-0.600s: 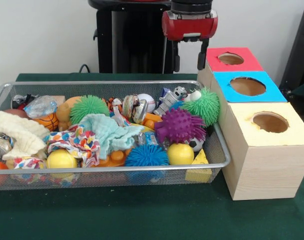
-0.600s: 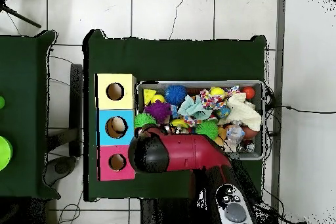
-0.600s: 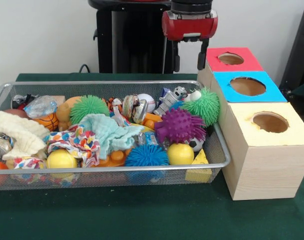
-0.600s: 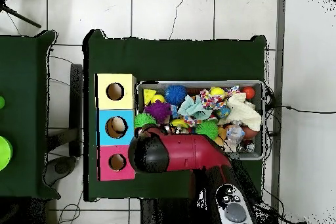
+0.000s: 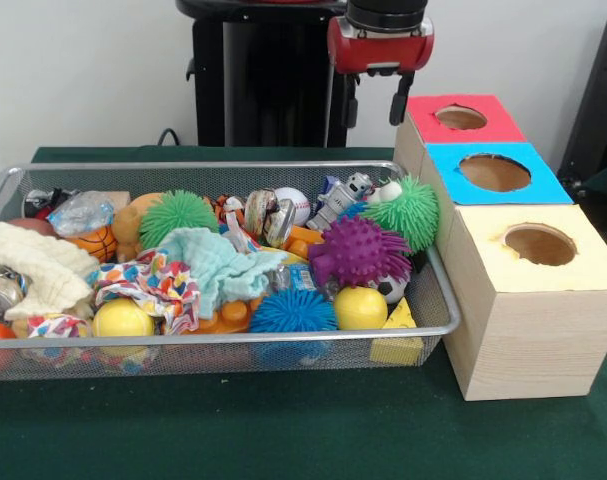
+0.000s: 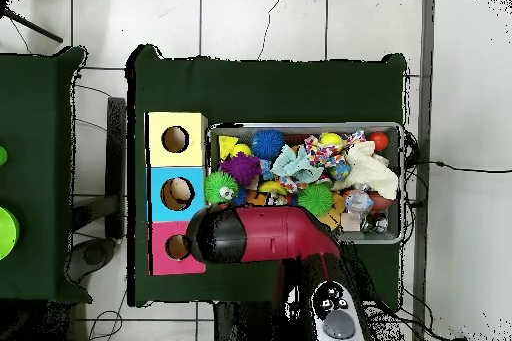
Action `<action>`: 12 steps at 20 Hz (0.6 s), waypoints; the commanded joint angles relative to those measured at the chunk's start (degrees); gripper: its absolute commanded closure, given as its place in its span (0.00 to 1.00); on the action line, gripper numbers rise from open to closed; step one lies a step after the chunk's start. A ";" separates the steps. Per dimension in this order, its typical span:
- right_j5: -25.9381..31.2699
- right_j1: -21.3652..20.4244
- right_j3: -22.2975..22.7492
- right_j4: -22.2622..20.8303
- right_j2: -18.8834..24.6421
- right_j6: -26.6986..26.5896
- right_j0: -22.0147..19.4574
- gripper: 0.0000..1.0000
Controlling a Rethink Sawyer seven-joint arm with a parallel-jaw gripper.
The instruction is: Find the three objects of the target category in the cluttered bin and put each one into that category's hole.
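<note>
— Carrying everything? Green-clothed table (image 5: 283, 430).

— Lying directly on it? Wire mesh bin (image 5: 223, 355) toward nine o'clock in the front view; wooden box (image 5: 528, 320) at three, seemingly touching the bin's end, though hard to confirm.

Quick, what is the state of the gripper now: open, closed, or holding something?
Gripper: jaws open, holding nothing, raised behind the bin beside the red box.

A mesh bin (image 5: 438, 290) filled with toys and cloths is set on the table (image 5: 283, 430). Just beside its right side in the front view, a row of three boxes (image 5: 528, 310) with holes on top is placed. The gripper (image 5: 375, 100) is held above the bin's far right corner, next to the farthest box.
</note>
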 commanded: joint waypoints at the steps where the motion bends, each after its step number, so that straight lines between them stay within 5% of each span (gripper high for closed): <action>1: 5.47 1.89 -3.86 -1.57 -2.13 7.19 1.43 0.00; 12: 5.86 1.79 -3.87 -0.76 -2.78 6.52 1.80 0.00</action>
